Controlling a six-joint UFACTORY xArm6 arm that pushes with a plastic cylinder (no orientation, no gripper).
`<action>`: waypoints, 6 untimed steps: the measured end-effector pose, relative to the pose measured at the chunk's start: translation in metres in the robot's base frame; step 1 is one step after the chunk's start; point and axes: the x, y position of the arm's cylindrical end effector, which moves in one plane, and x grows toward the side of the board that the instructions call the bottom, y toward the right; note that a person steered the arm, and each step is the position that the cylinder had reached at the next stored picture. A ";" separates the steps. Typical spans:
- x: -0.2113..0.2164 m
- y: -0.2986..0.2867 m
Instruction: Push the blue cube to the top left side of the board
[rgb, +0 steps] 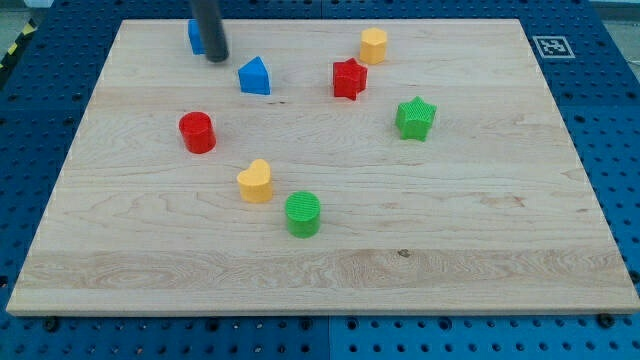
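Blue plastic cube (194, 36) sits near the wooden board (330, 265)'s top-left, half hidden behind my bare, empty rod tip (217, 58) touching its right side, so the push looks mid-way: next, nudge it further left.

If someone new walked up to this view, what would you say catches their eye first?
Probably the dark rod at the view's top left, my tip resting just right of the blue cube, which it partly hides. Next, the bright blocks scattered across the pale wooden board: a red star and green star toward the right, a yellow heart near the middle.
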 end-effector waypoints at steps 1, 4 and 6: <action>-0.003 0.009; -0.034 -0.032; -0.036 -0.018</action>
